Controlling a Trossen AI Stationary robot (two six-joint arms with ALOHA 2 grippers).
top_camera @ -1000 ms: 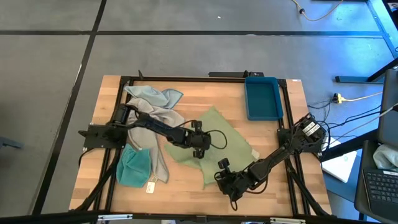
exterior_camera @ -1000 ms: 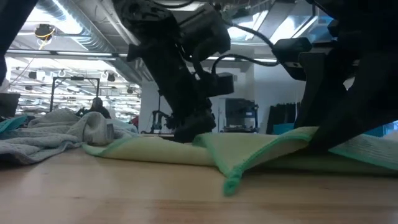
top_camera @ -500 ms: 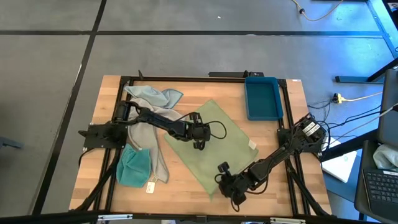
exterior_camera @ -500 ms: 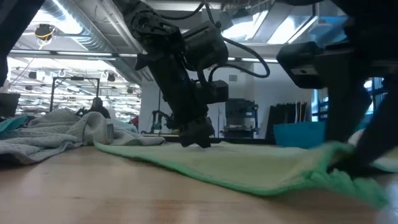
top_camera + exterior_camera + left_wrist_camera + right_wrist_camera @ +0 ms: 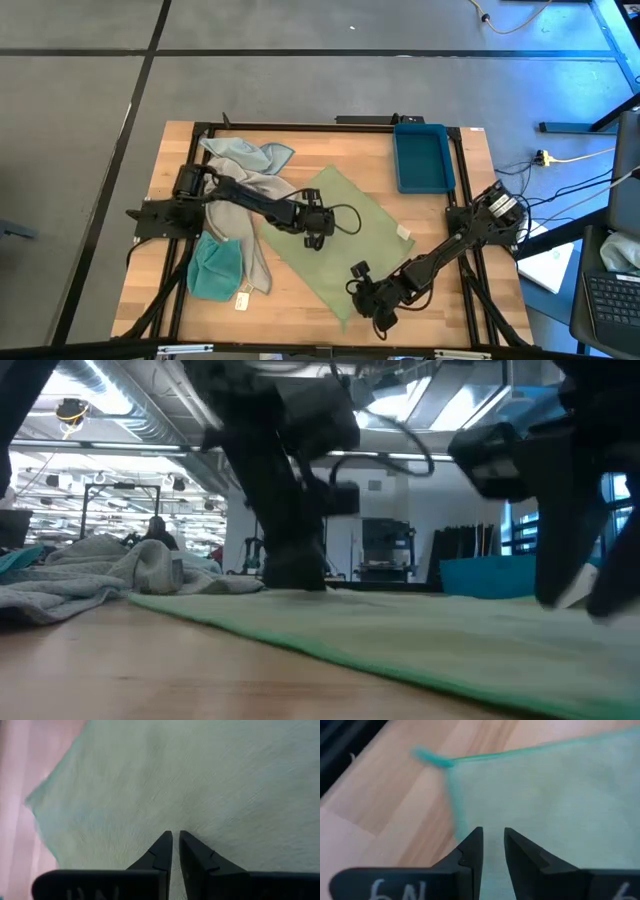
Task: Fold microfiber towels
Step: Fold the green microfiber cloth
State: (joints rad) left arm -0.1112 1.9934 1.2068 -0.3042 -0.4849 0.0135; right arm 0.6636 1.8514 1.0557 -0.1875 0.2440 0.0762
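Item: pale green towel [image 5: 340, 235], spread flat mid-table, apparently drawn taut for folding. Left tool [image 5: 314, 238] clenched, pressing its left part; right tool [image 5: 375, 312] part open above the corner nearest the front edge. Unsorted towels [image 5: 240, 165] heaped left; blue tray [image 5: 421, 158] at back edge.

Pale green towel [image 5: 350, 235] lies flat mid-table (diamond-wise); grey [image 5: 245, 165] and teal towels [image 5: 215, 268] crumpled at the left.
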